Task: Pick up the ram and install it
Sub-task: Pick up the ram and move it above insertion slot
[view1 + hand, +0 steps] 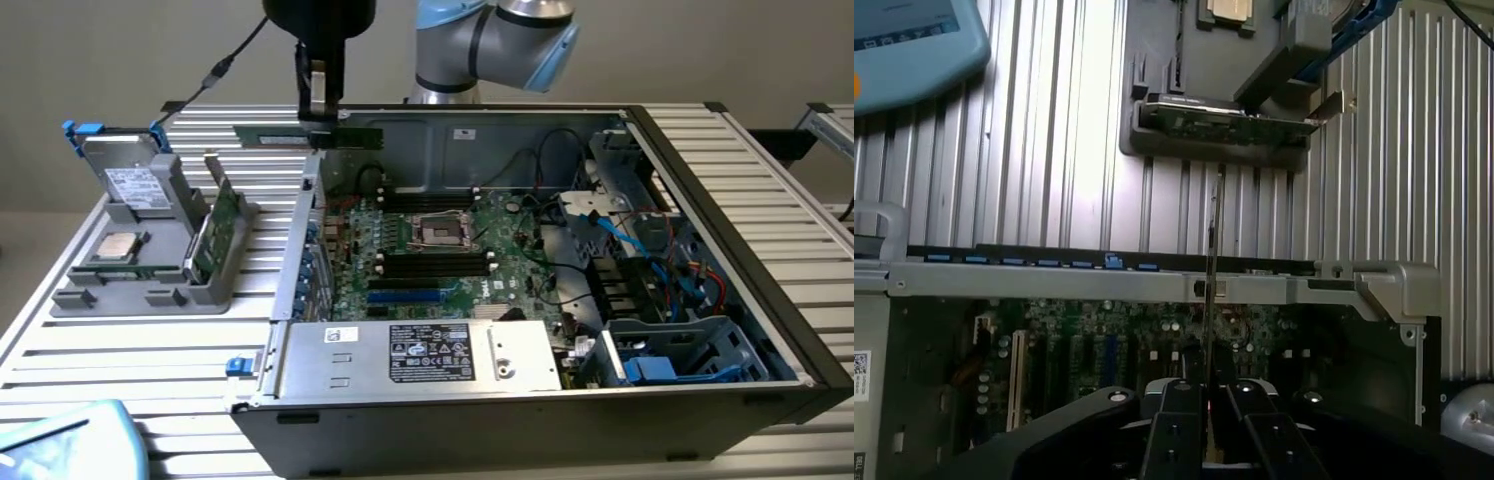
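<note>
hanging in the exterior view's upper left, the gripper (318, 120) pinches the ram (274, 135), long axis level, ends pointing frame-left and frame-right, above the computer case (441, 150) wall. wrist view: fingers (1176, 432) pressed on the ram (1211, 250), seen edge-on, pointing away over the motherboard (1114, 345).

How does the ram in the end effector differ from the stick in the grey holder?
The ram is up in the air, clamped by the end effector; the stick stands slotted in the grey holder. The ram runs across the exterior view; the stick runs across it too. Both are narrow green boards.
</note>
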`<state>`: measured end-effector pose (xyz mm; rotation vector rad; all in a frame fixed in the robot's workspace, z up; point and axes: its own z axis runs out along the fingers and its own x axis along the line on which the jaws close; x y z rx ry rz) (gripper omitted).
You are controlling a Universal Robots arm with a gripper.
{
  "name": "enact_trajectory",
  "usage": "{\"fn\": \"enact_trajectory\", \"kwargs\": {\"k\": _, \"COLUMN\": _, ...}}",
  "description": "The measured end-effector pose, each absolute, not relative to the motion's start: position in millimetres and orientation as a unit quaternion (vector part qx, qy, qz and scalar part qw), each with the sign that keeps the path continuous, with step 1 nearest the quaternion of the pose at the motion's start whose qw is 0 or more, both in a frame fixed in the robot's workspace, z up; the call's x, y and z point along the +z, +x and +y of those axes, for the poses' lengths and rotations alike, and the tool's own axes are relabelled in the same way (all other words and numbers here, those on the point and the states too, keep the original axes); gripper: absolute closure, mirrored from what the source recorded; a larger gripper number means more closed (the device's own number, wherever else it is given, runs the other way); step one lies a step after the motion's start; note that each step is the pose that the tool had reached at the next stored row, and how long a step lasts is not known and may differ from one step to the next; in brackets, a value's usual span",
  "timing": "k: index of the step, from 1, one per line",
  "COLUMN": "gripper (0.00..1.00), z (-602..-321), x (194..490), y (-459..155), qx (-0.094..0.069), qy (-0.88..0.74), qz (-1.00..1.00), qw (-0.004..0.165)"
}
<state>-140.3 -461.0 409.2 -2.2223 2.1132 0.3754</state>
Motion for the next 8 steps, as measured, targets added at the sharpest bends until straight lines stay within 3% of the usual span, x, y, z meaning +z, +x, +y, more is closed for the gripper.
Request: {"fn": "enact_trajectory", "kwargs": {"k": 8, "gripper": 0.86, "z": -463.6, "x": 409.4, "y": -135.6, "qx": 0.118, "qy": -0.719, "qz": 0.684, "qw": 0.026}}
